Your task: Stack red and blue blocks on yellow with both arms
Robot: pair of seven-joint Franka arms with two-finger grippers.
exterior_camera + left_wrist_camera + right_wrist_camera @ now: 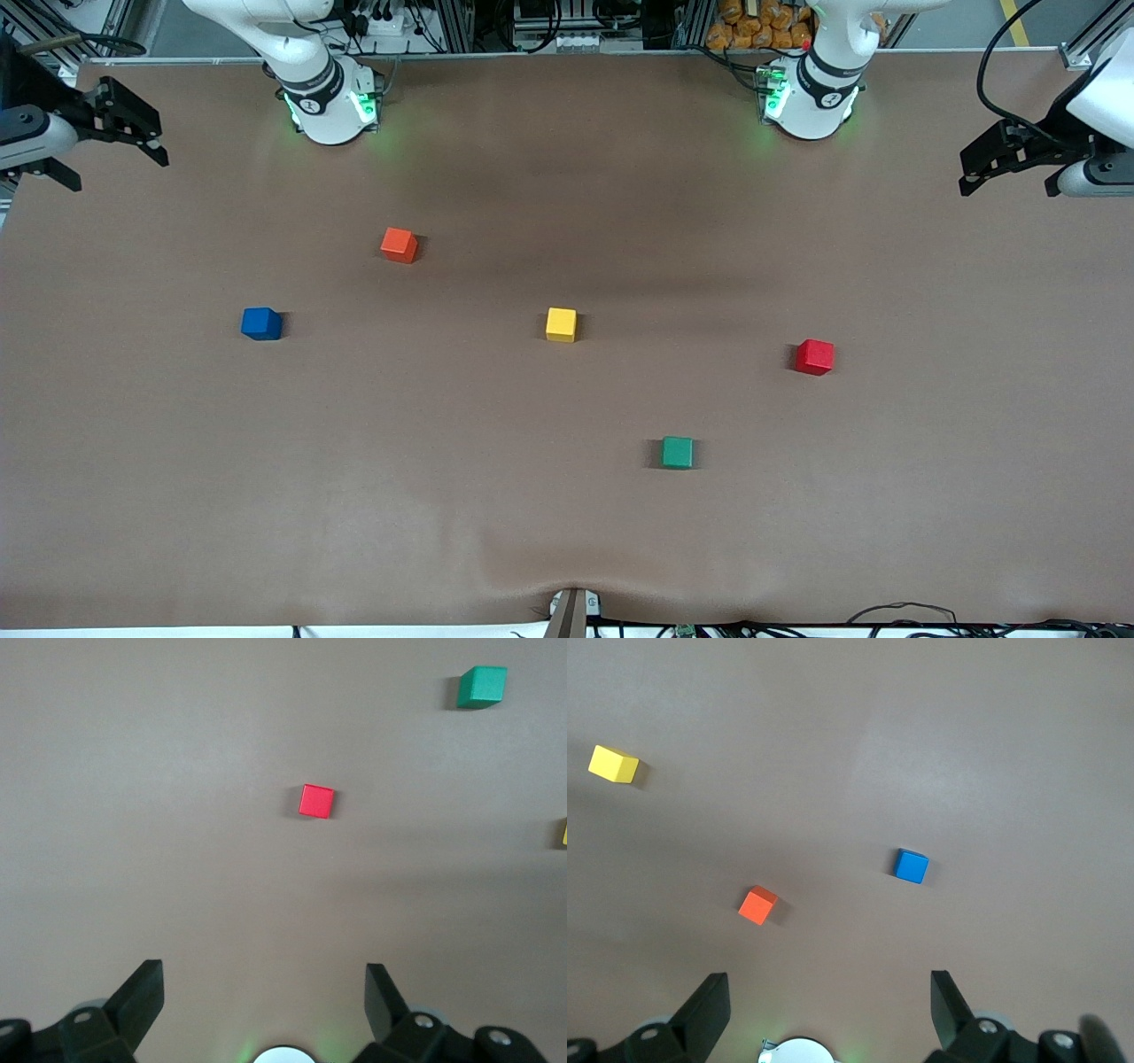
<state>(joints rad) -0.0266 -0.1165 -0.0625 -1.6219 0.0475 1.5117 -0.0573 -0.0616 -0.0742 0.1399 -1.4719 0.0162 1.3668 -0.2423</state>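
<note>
The yellow cube (561, 324) sits near the table's middle. The blue cube (261, 323) lies toward the right arm's end, and it shows in the right wrist view (911, 866). The red cube (814, 356) lies toward the left arm's end, and it shows in the left wrist view (316, 801). My right gripper (120, 133) hangs open and empty, high over the table's edge at the right arm's end. My left gripper (997, 164) hangs open and empty, high over the edge at the left arm's end. Both arms wait.
An orange-red cube (399, 245) sits farther from the front camera than the blue cube. A green cube (678, 452) sits nearer to the front camera than the yellow cube. The brown table (567, 532) spreads wide around all cubes.
</note>
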